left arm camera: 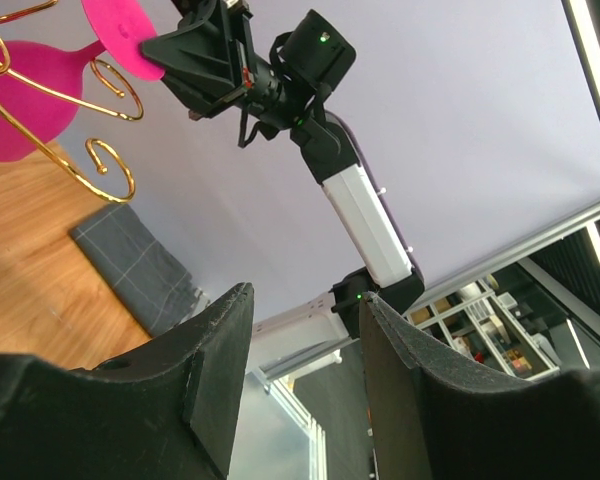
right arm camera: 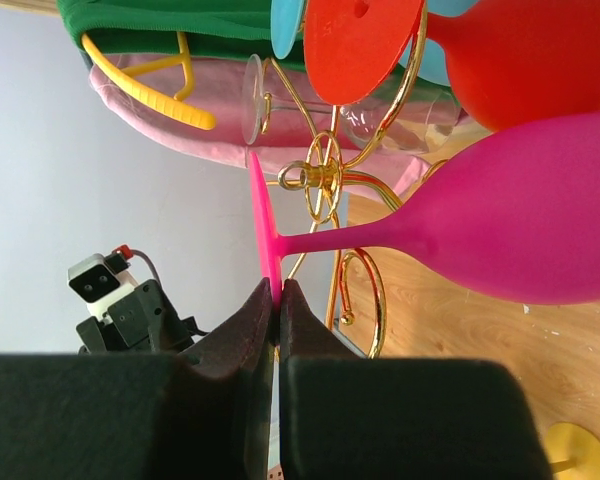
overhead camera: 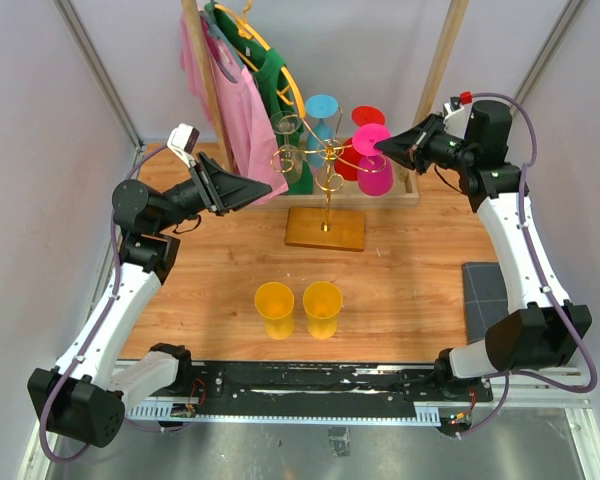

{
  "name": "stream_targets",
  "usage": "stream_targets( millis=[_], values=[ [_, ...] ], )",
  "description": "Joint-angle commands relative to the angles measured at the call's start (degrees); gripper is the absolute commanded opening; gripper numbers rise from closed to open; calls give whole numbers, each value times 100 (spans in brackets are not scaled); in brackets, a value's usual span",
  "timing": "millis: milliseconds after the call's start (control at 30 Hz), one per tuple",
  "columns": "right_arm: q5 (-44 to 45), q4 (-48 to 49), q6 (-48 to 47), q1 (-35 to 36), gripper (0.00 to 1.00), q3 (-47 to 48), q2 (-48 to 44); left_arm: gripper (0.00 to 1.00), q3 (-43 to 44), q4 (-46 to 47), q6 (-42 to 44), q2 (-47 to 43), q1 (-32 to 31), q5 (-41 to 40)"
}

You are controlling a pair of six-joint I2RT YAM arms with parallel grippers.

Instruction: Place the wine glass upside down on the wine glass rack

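Observation:
The pink wine glass (overhead camera: 374,172) hangs foot-up at the right side of the gold wine glass rack (overhead camera: 326,165), which stands on a small wooden base (overhead camera: 325,228). My right gripper (right arm camera: 278,290) is shut on the rim of the wine glass foot (right arm camera: 263,225). The stem runs past a curled gold arm (right arm camera: 365,300), and I cannot tell whether it rests on it. Red (right arm camera: 510,55), blue (overhead camera: 322,108) and clear (overhead camera: 288,130) glasses hang on the rack. My left gripper (left arm camera: 305,310) is open and empty, left of the rack (left arm camera: 95,165).
A wooden clothes rail with pink and green garments (overhead camera: 242,95) stands behind the rack on the left. Two yellow cups (overhead camera: 274,307) (overhead camera: 322,306) stand in front of the rack's base. A grey mat (overhead camera: 483,300) lies at the right edge.

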Motion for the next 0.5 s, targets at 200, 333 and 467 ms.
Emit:
stream_targets(
  millis=[200, 333, 467],
  values=[
    [-382, 248, 97, 115, 1, -56, -12, 52, 4, 60, 84, -91, 39, 54],
    [-435, 203, 64, 137, 1, -141, -36, 52, -18, 62, 77, -85, 41, 46],
    [-472, 195, 47, 144, 1, -233, -56, 52, -26, 63, 77, -85, 38, 46]
  ],
)
